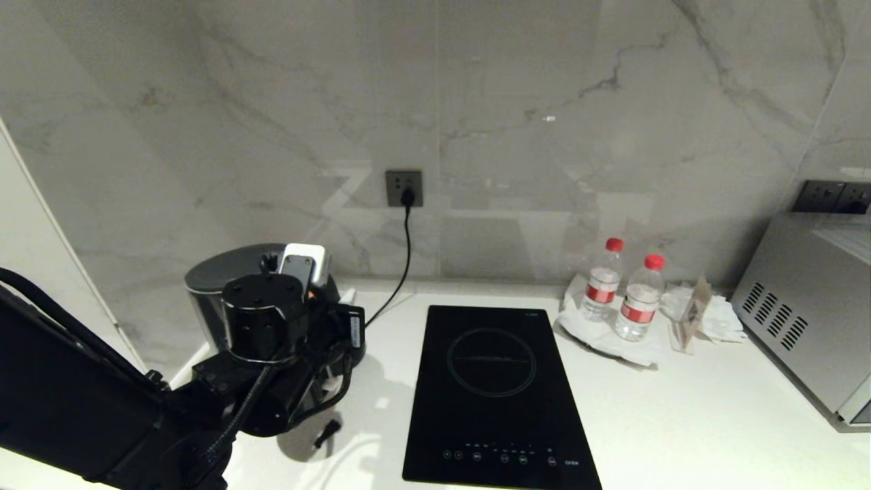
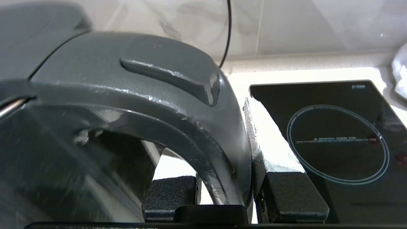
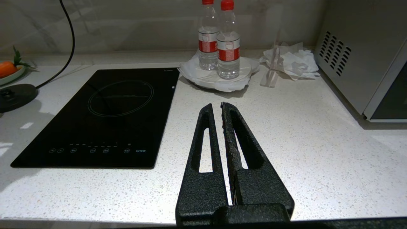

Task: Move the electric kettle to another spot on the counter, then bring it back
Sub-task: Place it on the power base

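electric kettle (image 1: 224, 286) held above counter (image 1: 680, 408), left of induction hob (image 1: 493, 395); loop handle (image 2: 203, 133) pinched between left gripper (image 2: 222, 190) fingers. right gripper (image 3: 216, 109) pressed together above counter, right of hob.
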You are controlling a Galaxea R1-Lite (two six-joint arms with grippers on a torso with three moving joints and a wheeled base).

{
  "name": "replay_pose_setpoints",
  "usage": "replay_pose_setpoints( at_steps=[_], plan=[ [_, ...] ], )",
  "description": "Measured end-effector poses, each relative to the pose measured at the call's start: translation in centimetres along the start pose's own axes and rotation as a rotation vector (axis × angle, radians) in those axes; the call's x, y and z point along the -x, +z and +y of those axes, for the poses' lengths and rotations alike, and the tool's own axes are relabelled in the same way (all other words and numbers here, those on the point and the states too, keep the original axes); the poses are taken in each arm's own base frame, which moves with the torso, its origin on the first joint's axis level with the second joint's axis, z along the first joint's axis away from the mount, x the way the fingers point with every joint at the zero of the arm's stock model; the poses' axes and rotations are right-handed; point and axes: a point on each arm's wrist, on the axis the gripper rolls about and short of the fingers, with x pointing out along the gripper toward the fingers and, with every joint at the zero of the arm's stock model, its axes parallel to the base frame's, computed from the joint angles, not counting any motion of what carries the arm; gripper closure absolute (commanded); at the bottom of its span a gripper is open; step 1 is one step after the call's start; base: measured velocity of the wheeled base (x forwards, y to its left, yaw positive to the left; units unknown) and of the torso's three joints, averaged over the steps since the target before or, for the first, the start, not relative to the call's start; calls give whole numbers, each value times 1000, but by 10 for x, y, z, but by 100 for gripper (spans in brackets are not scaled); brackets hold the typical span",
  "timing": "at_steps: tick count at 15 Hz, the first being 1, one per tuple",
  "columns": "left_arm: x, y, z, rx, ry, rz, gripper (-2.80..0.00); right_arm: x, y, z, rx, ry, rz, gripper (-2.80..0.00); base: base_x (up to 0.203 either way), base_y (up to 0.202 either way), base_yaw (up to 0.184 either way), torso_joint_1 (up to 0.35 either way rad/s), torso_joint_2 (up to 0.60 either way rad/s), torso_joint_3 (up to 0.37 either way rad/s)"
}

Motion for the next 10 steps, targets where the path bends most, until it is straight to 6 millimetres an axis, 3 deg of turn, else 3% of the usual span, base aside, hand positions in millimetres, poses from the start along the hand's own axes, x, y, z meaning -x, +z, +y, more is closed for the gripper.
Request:
replay_pose_setpoints(
  at_steps=[2,8,10],
  plan=[
    [0,0,0,0,-1,2,0,0,0,0,0,0,0,0,35,0,-1,-6,1,-1],
    [-3,-1,0,0,9,2,0,0,0,0,0,0,1,0,174,0,1,5,2,2],
    [-5,-3,0,-1,9,7,0,0,0,0,0,1,3,0,0,0,0,0,0,0]
  ],
)
